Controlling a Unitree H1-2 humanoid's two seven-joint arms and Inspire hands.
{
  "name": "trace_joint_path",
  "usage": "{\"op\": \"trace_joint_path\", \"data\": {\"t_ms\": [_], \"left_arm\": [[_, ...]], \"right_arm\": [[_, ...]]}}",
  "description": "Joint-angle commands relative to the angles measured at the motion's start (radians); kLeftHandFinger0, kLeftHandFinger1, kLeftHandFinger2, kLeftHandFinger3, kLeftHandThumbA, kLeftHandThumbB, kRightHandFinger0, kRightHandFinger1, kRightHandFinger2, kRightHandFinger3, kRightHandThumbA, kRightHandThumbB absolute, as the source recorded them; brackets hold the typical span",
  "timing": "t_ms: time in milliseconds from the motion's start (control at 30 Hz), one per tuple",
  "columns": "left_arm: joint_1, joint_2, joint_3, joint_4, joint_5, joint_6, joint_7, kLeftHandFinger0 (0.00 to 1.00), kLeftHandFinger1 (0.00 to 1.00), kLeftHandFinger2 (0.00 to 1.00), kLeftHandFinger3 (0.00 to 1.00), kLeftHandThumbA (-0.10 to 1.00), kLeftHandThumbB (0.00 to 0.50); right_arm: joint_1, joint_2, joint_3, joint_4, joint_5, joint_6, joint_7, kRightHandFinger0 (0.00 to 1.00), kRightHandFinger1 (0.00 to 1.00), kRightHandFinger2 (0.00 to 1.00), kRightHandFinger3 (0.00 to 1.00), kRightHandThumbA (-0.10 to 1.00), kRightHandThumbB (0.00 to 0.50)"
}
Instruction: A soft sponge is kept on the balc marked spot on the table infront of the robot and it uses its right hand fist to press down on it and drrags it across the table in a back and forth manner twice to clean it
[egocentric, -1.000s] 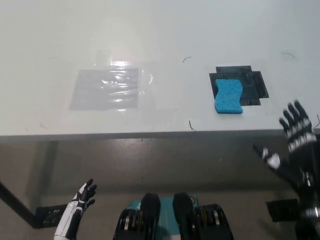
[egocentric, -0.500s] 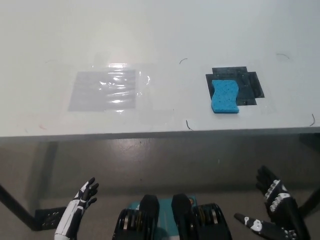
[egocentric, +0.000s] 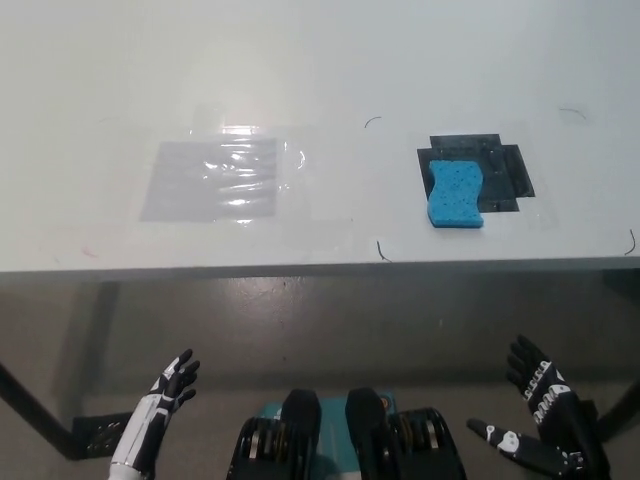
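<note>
A blue wavy-edged sponge (egocentric: 456, 195) lies on the left part of a black taped patch (egocentric: 502, 170) on the white table (egocentric: 320, 90), near its front edge. My black right hand (egocentric: 545, 425) hangs low at the bottom right, below the table edge and well short of the sponge, fingers spread and holding nothing. My white left hand (egocentric: 165, 395) rests at the bottom left, also below the table, open and empty.
A shiny clear plastic sheet (egocentric: 215, 178) is taped flat on the table to the left of the sponge. The table's front edge (egocentric: 320, 268) runs across the middle of the view, with grey floor and a table leg (egocentric: 30, 395) beneath.
My right hand has dropped from beside the table edge at the right down to the bottom right corner, staying open. The sponge and left hand have stayed put; the view shifted slightly.
</note>
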Motion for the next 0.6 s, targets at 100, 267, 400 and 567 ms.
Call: {"op": "trace_joint_path", "data": {"t_ms": [100, 267, 400, 567], "left_arm": [[-0.014, 0.017, -0.005, -0.034, -0.013, -0.027, -0.022, 1.00, 1.00, 1.00, 1.00, 1.00, 0.366], [-0.020, 0.011, 0.001, -0.034, -0.025, -0.023, -0.026, 1.00, 1.00, 1.00, 1.00, 1.00, 0.365], [-0.027, 0.011, 0.002, -0.034, -0.029, -0.013, -0.030, 1.00, 1.00, 1.00, 1.00, 1.00, 0.398], [-0.035, 0.010, 0.002, -0.040, -0.019, -0.005, -0.022, 1.00, 1.00, 1.00, 1.00, 1.00, 0.399]], "right_arm": [[-0.020, -0.005, -0.002, -0.010, 0.002, -0.011, 0.038, 1.00, 1.00, 1.00, 1.00, 1.00, 0.140], [-0.029, -0.011, -0.003, -0.018, -0.008, -0.001, 0.038, 1.00, 1.00, 1.00, 1.00, 1.00, 0.148], [-0.035, -0.012, -0.003, -0.020, -0.013, 0.001, 0.038, 1.00, 1.00, 1.00, 1.00, 1.00, 0.122], [-0.039, -0.016, -0.004, -0.029, -0.015, 0.005, 0.041, 1.00, 1.00, 1.00, 1.00, 1.00, 0.079]]}}
